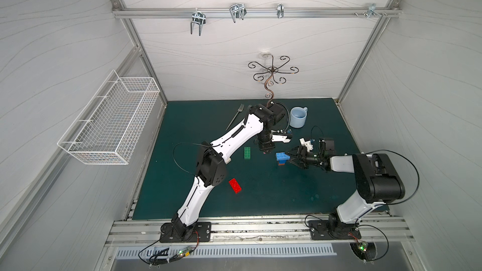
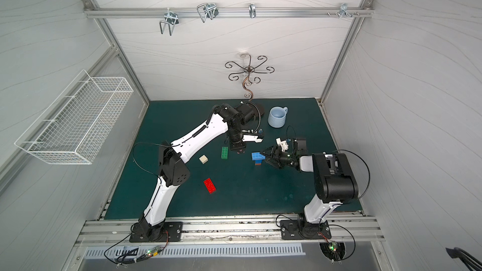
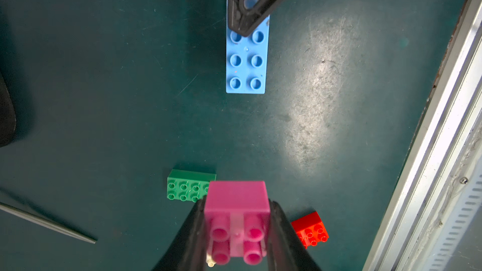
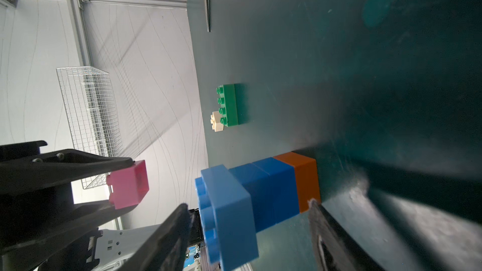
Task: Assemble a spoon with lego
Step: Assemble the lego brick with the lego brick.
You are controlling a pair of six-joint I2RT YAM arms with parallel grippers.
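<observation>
A stack of an orange brick, two blue bricks and a long light blue brick (image 1: 281, 158) (image 4: 260, 191) stands on the mat. My right gripper (image 1: 289, 158) (image 4: 247, 220) is open, one finger on each side of the stack. My left gripper (image 1: 266, 150) (image 3: 236, 204) hangs just left of the stack, shut on a pink brick (image 3: 236, 196) (image 4: 127, 185). The long green brick (image 1: 247, 153) (image 3: 187, 187) and the red brick (image 1: 234, 185) (image 3: 310, 229) lie loose on the mat. A cream brick (image 2: 203, 159) (image 4: 216, 123) sits near the green one.
A metal fork (image 1: 234, 117) and a pale blue mug (image 1: 298, 117) are at the back of the mat. A dark scrolled wire stand (image 1: 271, 74) rises behind the left arm. A white wire basket (image 1: 109, 118) hangs on the left wall.
</observation>
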